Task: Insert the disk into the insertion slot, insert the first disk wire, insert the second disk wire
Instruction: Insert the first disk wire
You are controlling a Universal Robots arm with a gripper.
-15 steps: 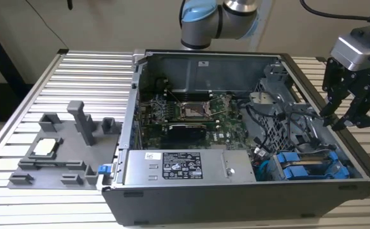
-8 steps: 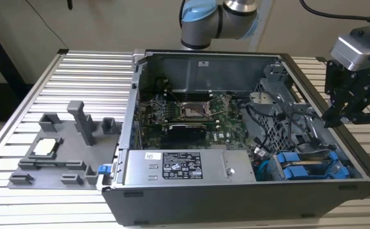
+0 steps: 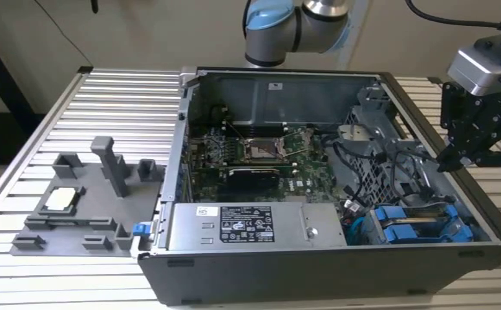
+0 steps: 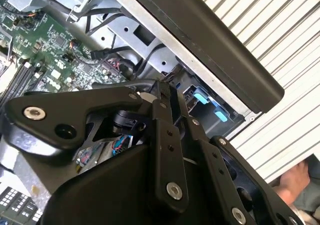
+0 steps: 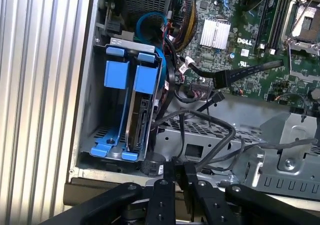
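Closest to the lens in both wrist views, the end effector (image 5: 180,166) has its black fingers (image 5: 166,190) drawn together, and I can make out what seems to be a thin black cable pinched between them. In the exterior view it hangs at 3 o'clock over the rim of the computer case (image 3: 319,278). The disk (image 5: 137,127) already sits on edge in the insertion slot (image 5: 90,115), beside the second blue carrier (image 5: 116,75), at about 4 o'clock in the case, so the work seems to stand at the wires. For that, I judge a plug must meet the disk's exposed connector edge squarely and go in straight, without dragging neighbouring leads. On the desk (image 3: 121,97), a grey fixture (image 3: 77,200) lies at 9 o'clock, well apart. The labelled power supply (image 3: 233,226) fills 6 o'clock, and the motherboard (image 3: 259,155) is central. Loose black cables (image 5: 210,127) loop between end effector and disk and are the likeliest snag. A person's hand (image 4: 298,182) shows near the desk's edge.
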